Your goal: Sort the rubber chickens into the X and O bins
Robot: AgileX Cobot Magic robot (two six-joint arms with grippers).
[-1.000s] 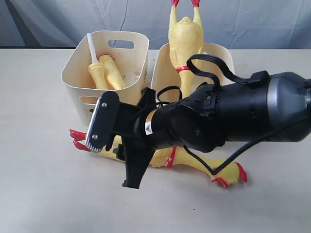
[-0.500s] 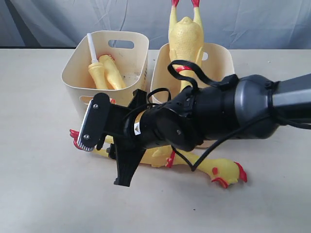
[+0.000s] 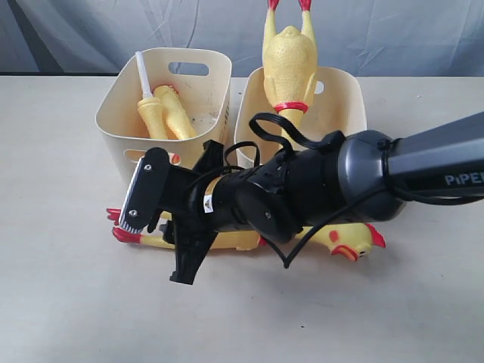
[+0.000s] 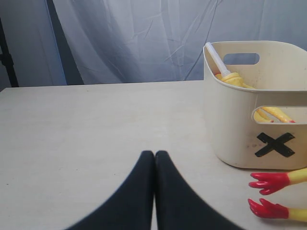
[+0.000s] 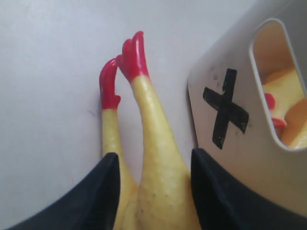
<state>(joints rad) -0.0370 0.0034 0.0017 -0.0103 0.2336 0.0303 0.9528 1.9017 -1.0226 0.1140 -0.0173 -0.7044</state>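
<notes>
Right now, the right gripper (image 3: 157,248) reaches in from the right, across the near walls of both bins. Its jaws are partly open, one finger pressed to each flank of a big rubber chicken (image 5: 152,143), whose body fills the gap. That chicken lies lengthwise along the worktop (image 3: 60,287), red feet to the left just beside the X bin (image 3: 113,140) and head to the right. Two slim chickens (image 3: 170,113) stand in the X bin. Another big chicken (image 3: 289,64) sticks feet-up out of the right bin (image 3: 340,106), whose mark is hidden. The bins touch, close to the worktop's far edge. Broad worktop lies open to the left and near side. The left gripper (image 4: 154,154) hangs over it, fingers pressed together and holding nothing.
</notes>
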